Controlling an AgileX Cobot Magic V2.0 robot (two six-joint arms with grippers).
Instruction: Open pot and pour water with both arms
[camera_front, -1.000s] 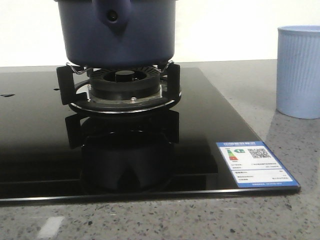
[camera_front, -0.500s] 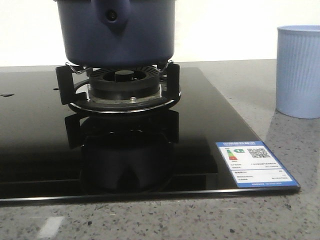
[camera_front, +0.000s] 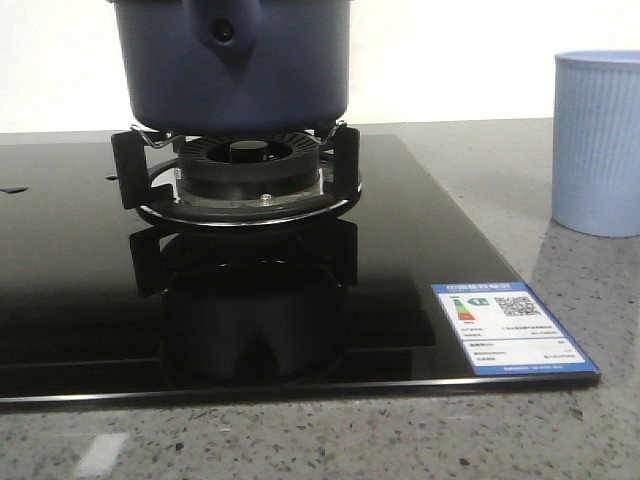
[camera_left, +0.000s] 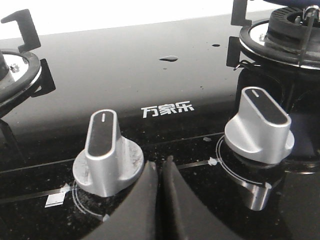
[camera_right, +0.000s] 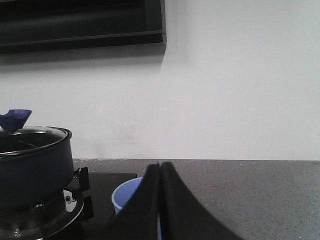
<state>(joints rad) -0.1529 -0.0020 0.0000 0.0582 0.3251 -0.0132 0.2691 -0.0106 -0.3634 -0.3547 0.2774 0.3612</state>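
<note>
The dark navy-blue pot (camera_front: 232, 70) stands on the burner's black support (camera_front: 240, 180) of the black glass hob; its handle stub with a round hole faces the camera. It also shows in the right wrist view (camera_right: 32, 167), with a glass lid and a blue knob (camera_right: 14, 119). The light blue ribbed cup (camera_front: 597, 140) stands on the counter to the right; its rim shows behind my right gripper (camera_right: 159, 165). The right gripper is shut and empty. My left gripper (camera_left: 160, 162) is shut and empty, low over the hob between two silver knobs.
Two silver burner knobs sit on the hob, one (camera_left: 106, 152) beside the left gripper and one (camera_left: 260, 125) further off. A second burner (camera_left: 17, 65) lies beyond. A blue energy label (camera_front: 505, 328) marks the hob's front right corner. Grey speckled counter (camera_front: 480, 440) surrounds the hob.
</note>
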